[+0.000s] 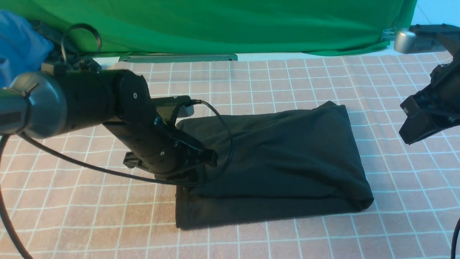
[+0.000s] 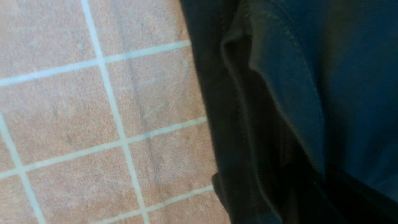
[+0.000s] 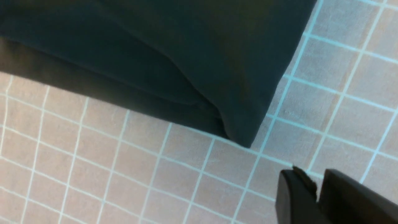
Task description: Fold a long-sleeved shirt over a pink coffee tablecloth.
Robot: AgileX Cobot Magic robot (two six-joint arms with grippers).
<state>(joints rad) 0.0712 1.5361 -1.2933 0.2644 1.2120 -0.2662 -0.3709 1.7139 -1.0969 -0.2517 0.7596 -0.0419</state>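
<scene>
"Starting at our left gripper [image 2: 307,174], what do we have?"

"We see its fingers drawn together, with a fold of the shirt [image 1: 280,158] pinched between the tips. They are down at the shirt's left end, near its layered edges, where we can see stitching along the hem."

"And our right gripper [image 3: 312,179]?"

"We have its fingers only slightly parted, a narrow gap between the tips and nothing held. They are over the tablecloth [image 1: 413,187], apart from the shirt and off its right end."

"How is the shirt lying between our arms?"

"We have it folded into a wide dark bundle on the tablecloth. Its upper layer stops short of the near edge, so a strip of the layer beneath shows, and the right end slopes down to a rounded near corner. At the far right we see a small peak."

"Further out?"

"We see the pink grid around the bundle, a green cloth [image 1: 222,25] along the far side and a blue garment [image 1: 21,46] in the far left corner. A black cable [image 1: 90,166] loops from our left arm across the shirt in our front view."
</scene>
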